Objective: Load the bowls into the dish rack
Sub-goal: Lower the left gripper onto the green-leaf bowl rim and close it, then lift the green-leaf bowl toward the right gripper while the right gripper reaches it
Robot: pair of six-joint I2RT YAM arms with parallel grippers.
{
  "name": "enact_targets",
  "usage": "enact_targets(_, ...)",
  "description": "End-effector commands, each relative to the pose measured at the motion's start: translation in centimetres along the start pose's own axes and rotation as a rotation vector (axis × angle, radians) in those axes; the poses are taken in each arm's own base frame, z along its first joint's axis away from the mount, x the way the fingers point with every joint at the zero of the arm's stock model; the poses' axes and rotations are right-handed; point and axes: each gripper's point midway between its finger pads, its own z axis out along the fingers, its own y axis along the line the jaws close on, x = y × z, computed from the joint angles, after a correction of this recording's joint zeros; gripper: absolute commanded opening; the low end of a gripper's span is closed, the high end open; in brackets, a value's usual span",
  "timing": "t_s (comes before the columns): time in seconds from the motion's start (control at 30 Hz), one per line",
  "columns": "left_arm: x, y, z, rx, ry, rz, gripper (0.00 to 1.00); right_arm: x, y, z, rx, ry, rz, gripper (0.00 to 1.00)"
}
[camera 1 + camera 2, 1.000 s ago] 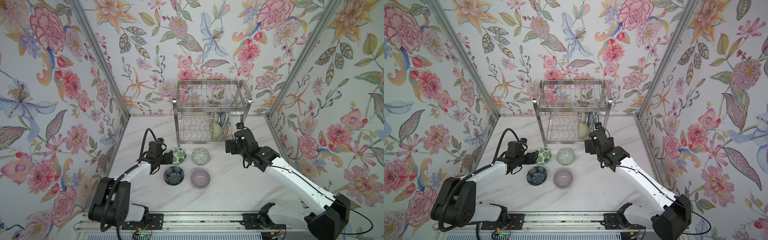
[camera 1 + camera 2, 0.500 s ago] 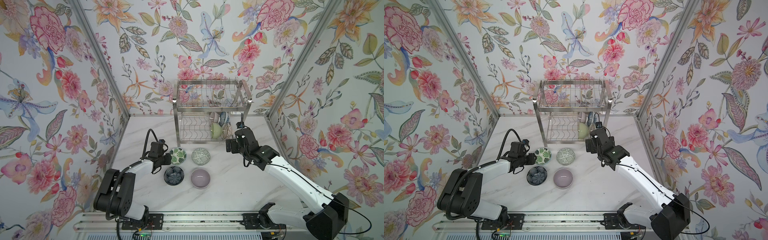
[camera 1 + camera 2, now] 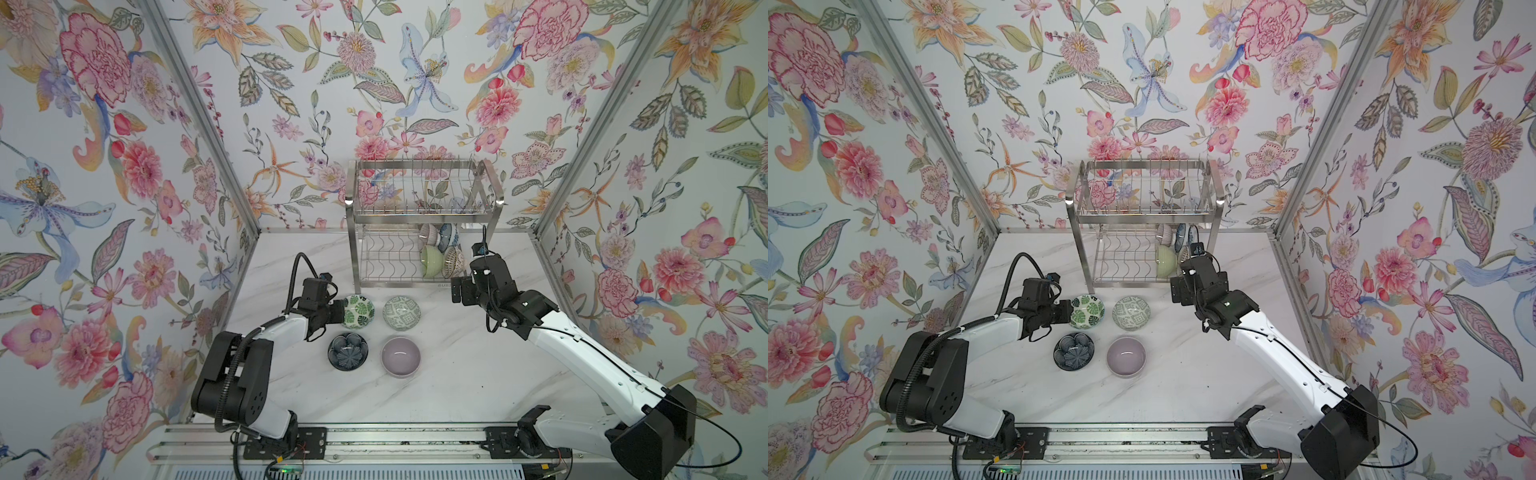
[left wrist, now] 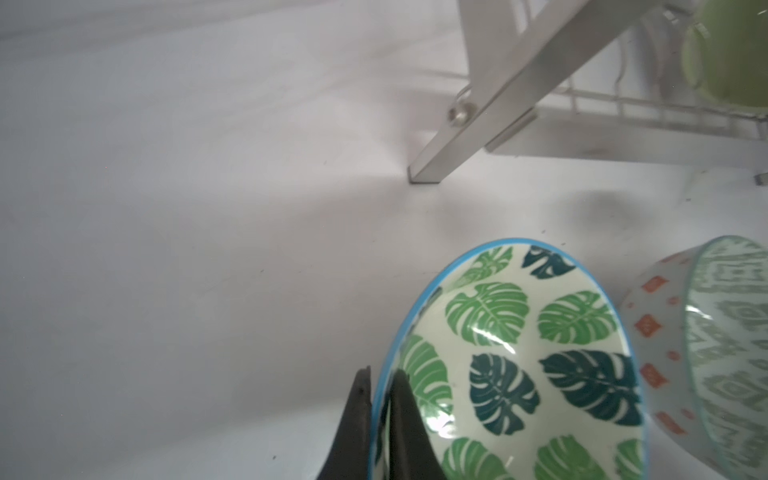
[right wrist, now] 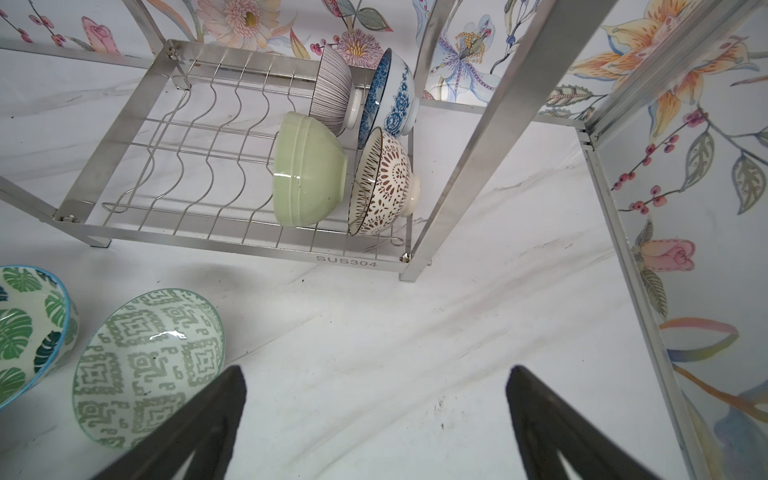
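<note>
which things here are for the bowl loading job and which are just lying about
Job:
steel wire dish rack
on the table: leaf-print ceramic bowl (left gripper, jaws shut on its rim), green geometric bowl, dark flower bowl, plain lilac bowl
in the rack: plain green bowl, ribbed bowl, blue floral bowl, brown lattice bowl

Just there:
floral wall panels
metal base rail

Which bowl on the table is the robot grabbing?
The white ceramic bowl with green leaf prints: the left gripper pinches its blue rim. No other is touched.
</note>
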Motion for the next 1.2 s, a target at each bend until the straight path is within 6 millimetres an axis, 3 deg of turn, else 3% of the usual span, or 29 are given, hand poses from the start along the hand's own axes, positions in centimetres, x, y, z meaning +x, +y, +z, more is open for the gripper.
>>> enact_targets(0.0,0.2,1.6,0.1,-0.076,0.013,0.006,0.00,0.3,-0.4,0.1,0.003,-0.001,-0.003,0.99)
enact_targets(0.37,-2.5,1.6,-2.6,-0.129,-0.045,0.054,0.00,0.3,-0.5,-0.6,-0.020,-0.011,0.010,0.99)
enact_targets(0.53,-4.7,0.9,-6.0,-0.143,-0.114,0.096,0.00,0.1,-0.3,-1.0,-0.042,-0.019,0.011,0.99)
enact_targets(0.63,-6.5,0.1,-9.1,-0.142,-0.180,0.118,0.00,-0.1,-0.1,-1.2,-0.061,-0.025,0.012,0.99)
enact_targets(0.77,-9.0,-1.8,-13.5,-0.116,-0.291,0.135,0.00,-0.7,0.6,-1.5,-0.100,-0.034,0.016,0.99)
enact_targets(0.9,-10.9,-4.3,-16.6,-0.066,-0.376,0.143,0.00,-1.7,1.7,-2.1,-0.162,-0.050,0.036,0.99)
enact_targets(1.03,-12.0,-7.6,-18.2,-0.002,-0.437,0.165,0.00,-3.2,3.2,-3.5,-0.262,-0.091,0.074,0.99)
enact_targets(1.17,-12.4,-11.1,-18.4,0.067,-0.469,0.195,0.00,-4.7,5.1,-5.4,-0.347,-0.134,0.074,0.99)
